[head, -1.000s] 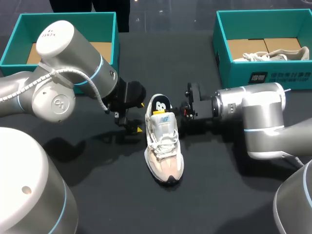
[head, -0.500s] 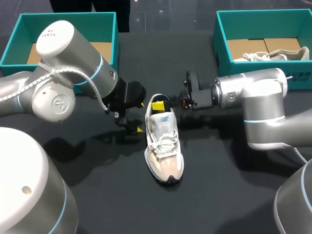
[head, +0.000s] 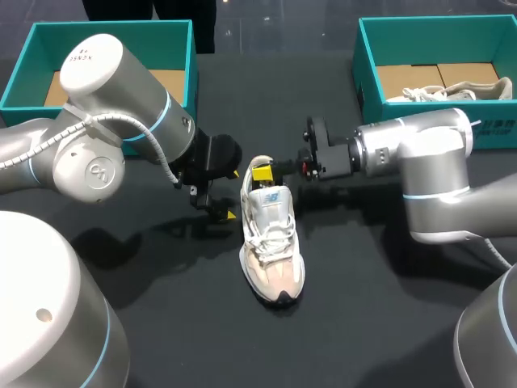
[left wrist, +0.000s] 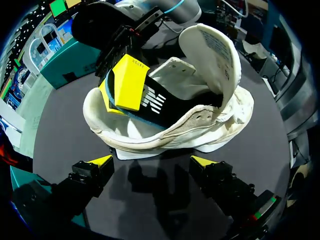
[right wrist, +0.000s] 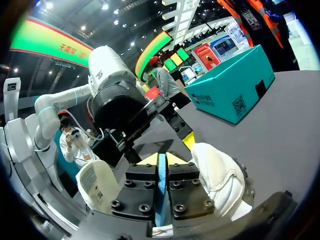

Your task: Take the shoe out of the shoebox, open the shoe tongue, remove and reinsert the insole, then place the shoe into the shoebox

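A white and beige shoe (head: 271,242) lies on the dark table, toe toward the front edge. Its tongue (left wrist: 212,52) is folded up and open. The black insole (left wrist: 152,102) sticks up out of the heel opening. My right gripper (head: 261,172) is shut on the insole's raised end; its yellow fingertips (left wrist: 129,82) pinch it from both sides. In the right wrist view the insole's blue edge (right wrist: 161,182) shows between that gripper's (right wrist: 161,162) closed fingers. My left gripper (left wrist: 152,162) stands open just beside the shoe's heel (head: 220,207), holding nothing.
A teal shoebox (head: 24,65) stands at the back left. A second teal shoebox (head: 367,89) at the back right holds another pale shoe (head: 452,90). Bare dark table lies in front of the shoe.
My right gripper rose a little at the shoe's heel opening, staying closed on the upright insole. The left arm and the shoe stayed put.
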Tool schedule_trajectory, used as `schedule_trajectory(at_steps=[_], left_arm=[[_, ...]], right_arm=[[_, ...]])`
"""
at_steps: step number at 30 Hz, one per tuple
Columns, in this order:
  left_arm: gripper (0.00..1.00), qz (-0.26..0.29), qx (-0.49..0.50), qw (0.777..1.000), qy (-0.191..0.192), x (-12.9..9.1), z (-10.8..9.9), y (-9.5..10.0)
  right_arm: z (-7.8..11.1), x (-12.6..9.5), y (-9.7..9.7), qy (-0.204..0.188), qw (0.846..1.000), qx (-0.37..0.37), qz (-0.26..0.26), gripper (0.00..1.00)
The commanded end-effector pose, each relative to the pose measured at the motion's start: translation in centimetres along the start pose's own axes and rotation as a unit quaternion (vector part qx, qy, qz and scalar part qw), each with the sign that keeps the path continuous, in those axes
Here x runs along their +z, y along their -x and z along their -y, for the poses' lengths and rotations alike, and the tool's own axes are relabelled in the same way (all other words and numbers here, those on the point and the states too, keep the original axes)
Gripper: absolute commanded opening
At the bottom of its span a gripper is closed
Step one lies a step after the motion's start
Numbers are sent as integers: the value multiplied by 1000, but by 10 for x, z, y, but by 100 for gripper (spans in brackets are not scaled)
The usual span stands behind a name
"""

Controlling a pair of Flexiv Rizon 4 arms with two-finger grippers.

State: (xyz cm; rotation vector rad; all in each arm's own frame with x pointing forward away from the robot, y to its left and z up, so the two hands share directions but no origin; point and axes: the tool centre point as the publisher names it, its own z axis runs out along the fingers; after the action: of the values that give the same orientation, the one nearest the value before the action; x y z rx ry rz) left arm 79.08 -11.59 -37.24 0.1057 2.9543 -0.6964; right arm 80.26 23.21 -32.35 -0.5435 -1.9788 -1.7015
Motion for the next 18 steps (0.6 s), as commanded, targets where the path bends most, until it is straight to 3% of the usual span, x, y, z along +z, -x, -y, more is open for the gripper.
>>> schedule_trajectory(at_steps=[1,7,11,16,18], left_arm=[[100,0,0,1000,1,1,0,0],[100,0,0,1000,1,1,0,0],[100,0,0,1000,1,1,0,0],[100,0,0,1000,1,1,0,0],[100,0,0,1000,1,1,0,0]], right_arm=[[14,2,-2,13,1000,8,2,0],[30,6,-7,24,999,26,0,0],[29,10,-12,21,1000,24,-1,0],[16,12,-15,9,1000,3,0,24],[11,13,-16,2,1000,-5,2,28]])
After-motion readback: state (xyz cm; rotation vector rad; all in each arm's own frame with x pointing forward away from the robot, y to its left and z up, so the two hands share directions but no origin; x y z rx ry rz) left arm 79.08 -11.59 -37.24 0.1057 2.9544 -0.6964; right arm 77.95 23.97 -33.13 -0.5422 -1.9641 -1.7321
